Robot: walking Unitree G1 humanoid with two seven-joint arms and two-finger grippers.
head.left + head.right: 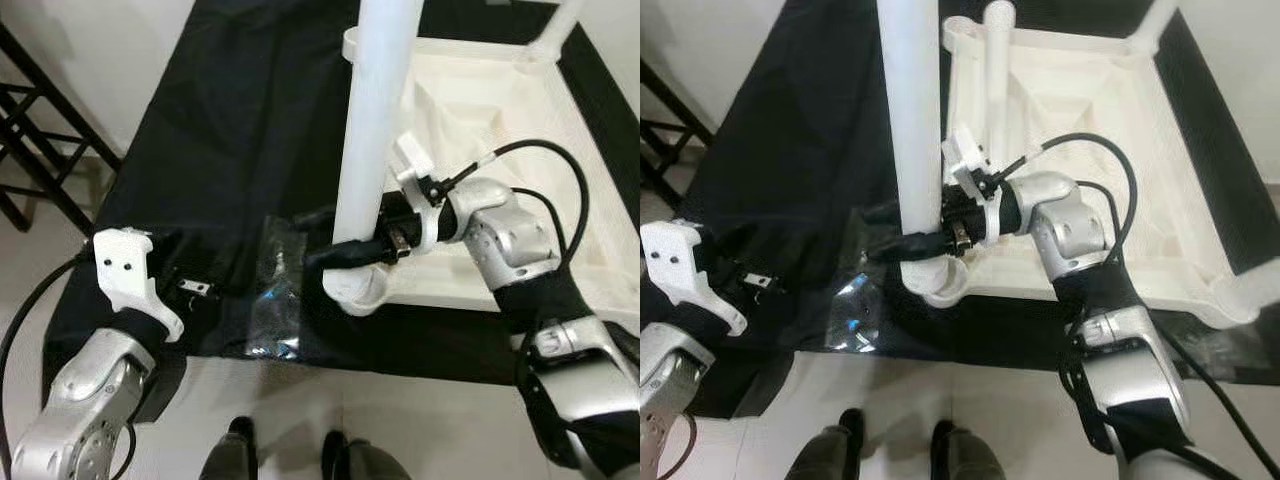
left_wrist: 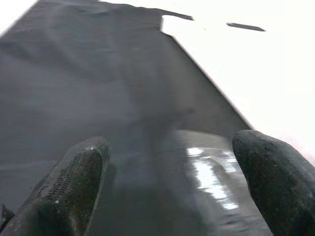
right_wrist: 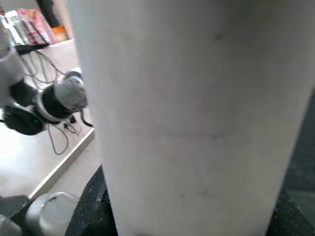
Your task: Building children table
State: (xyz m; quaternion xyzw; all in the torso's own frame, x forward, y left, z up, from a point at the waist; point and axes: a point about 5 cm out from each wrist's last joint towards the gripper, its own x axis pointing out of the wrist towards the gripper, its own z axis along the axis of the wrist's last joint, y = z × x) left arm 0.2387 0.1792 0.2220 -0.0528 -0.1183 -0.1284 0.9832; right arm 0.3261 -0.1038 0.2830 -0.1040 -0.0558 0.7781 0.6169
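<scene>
While the robot looks down at the floor, the largest thing before it is a black cloth (image 1: 230, 120) spread flat, with the white children's table (image 1: 1090, 110) lying upside down on its right part. The table's underside forms a shallow tray with a raised rim, and inside it a loose white leg lies along the left side. Three more table legs can be counted: one leg (image 1: 912, 130) stands upright at the near left corner of the frame, set in its round socket (image 1: 937, 285); a second leg (image 1: 995, 70) rises at the near right corner; a third (image 1: 1155, 25) slants off at the far right corner.

The right gripper (image 1: 902, 243) reaches in from the right and is clenched around the near leg low down, just above the socket, its black fingers wrapped on either side of the white tube. In the right wrist view the leg (image 3: 192, 113) is very close, with the dark fingertips (image 3: 91, 206) at its edges.

The left gripper (image 2: 167, 182) is down at the cloth at the near left, its two fingers (image 2: 69, 187) spread apart and grasping nothing. Just beside it lies one clear plastic bag (image 1: 272, 300), shiny and crumpled, on the near edge of the cloth; what it holds cannot be told.

At the far left stands a black metal rack (image 1: 40, 140). No writing or label can be read anywhere.
</scene>
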